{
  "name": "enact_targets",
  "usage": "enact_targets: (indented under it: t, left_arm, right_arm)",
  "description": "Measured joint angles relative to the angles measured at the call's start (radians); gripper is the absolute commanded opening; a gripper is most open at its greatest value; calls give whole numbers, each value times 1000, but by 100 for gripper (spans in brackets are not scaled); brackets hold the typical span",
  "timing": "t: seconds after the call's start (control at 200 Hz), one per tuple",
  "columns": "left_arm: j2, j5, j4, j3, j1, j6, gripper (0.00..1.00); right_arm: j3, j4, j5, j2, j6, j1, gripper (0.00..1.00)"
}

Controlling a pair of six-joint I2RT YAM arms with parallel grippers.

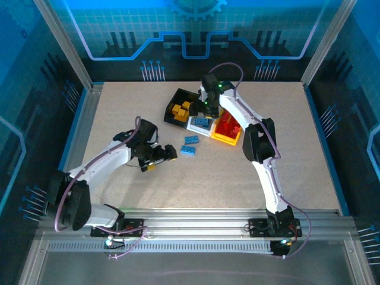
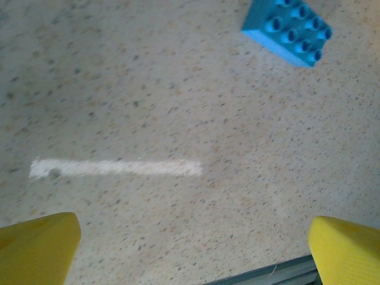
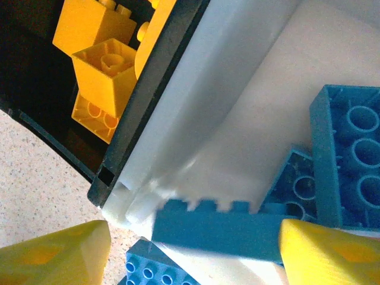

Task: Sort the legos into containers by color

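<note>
Blue on tabletop: two small blue studded plastic bricks, the farther loose brick (image 1: 191, 141) and the nearer loose brick (image 1: 187, 150), lie close together on the speckled beige tabletop (image 1: 119, 107), near the bins.
Left end effector (image 1: 169, 154) (image 2: 193, 246): spread wide, nothing between the fingers, low over bare tabletop; one blue brick (image 2: 288, 29) lies ahead, apart from it.
Right end effector (image 1: 208, 110) (image 3: 193, 252): over the small white plastic bin (image 3: 225, 89); fingers parted wider than the long blue brick (image 3: 217, 228) between them — a gap shows on one side.
White bin contents: more blue bricks (image 3: 350, 148).
Black plastic bin (image 1: 168, 113): yellow-orange bricks (image 3: 101, 77).
Yellow plastic bin (image 1: 224, 140): red bricks (image 1: 227, 126).
</note>
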Motion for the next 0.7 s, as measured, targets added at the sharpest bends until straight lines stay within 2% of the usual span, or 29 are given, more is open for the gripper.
enact_targets:
  t: [0.11,0.245,0.525,0.7]
  left_arm:
    - [86,-11,13,71,-29,24,99]
    - [219,-29,14,180,-52,72,97]
    - [497,-74,2,418,-97,206,91]
    - [620,-113,-42,545,-104,272,89]
  right_arm:
    - [-6,-7,-3,-24,0,-1,78]
    - [-90,-5,-6,-144,-10,-5,78]
    - [-480,31,-14,-584,-31,-12,78]
    - [-685,40,-19,-743,-34,-31,77]
